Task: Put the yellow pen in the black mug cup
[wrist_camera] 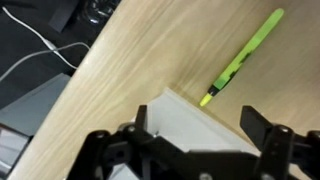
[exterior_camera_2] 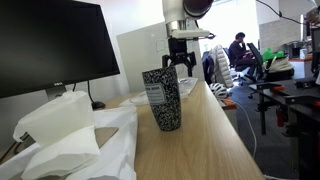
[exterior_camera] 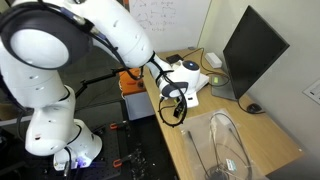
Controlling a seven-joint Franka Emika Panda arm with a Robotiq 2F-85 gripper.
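Two fingers (wrist_camera: pixel 255 130) stand spread wide, gripping nothing, with only the corner of a clear plastic bag showing between them. Your yellow pen (wrist_camera: pixel 240 60) lies flat on the bench (wrist_camera: pixel 150 60), beyond the fingertips and untouched. In an exterior view the black mug cup (exterior_camera_2: pixel 162 98) stands upright, apart from the fingers.

— We see even, bright room light; in an exterior view the far background (exterior_camera_2: pixel 232 18) blows out white.
— Agreed. Our wrist view is soft, the gripper (wrist_camera: pixel 197 128) a dark blur.
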